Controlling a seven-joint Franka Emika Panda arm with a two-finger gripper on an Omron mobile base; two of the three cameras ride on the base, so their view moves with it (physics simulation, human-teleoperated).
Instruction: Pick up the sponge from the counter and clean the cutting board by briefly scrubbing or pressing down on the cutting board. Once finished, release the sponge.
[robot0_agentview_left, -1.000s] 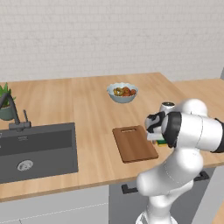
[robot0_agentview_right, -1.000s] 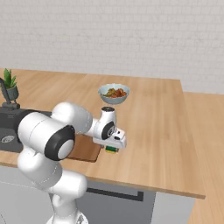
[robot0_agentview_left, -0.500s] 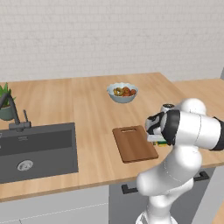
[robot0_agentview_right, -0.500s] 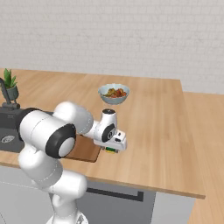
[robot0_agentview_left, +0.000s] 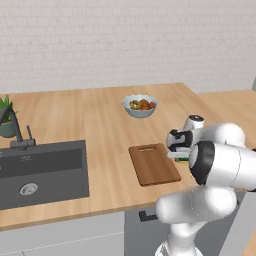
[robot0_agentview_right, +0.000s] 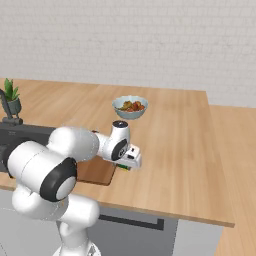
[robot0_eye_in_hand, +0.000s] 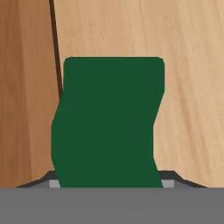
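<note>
we see the counter (robot0_agentview_left: 100, 125), light wood grain, with a dark sink (robot0_agentview_left: 40, 172) set into its left part and a potted plant (robot0_agentview_left: 6, 117) just behind that. a bowl of fruit (robot0_agentview_left: 140, 106) sits toward the back, and the cutting board (robot0_agentview_left: 152, 164) lies flat near the front edge, well apart from the bowl.

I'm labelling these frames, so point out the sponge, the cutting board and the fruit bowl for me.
sponge (robot0_eye_in_hand: 107, 122), hand view, middle of its green top.
cutting board (robot0_agentview_left: 153, 165), left base view, centre of the dark wood face.
fruit bowl (robot0_agentview_left: 140, 112), left base view, front of its pale outer wall.
</note>
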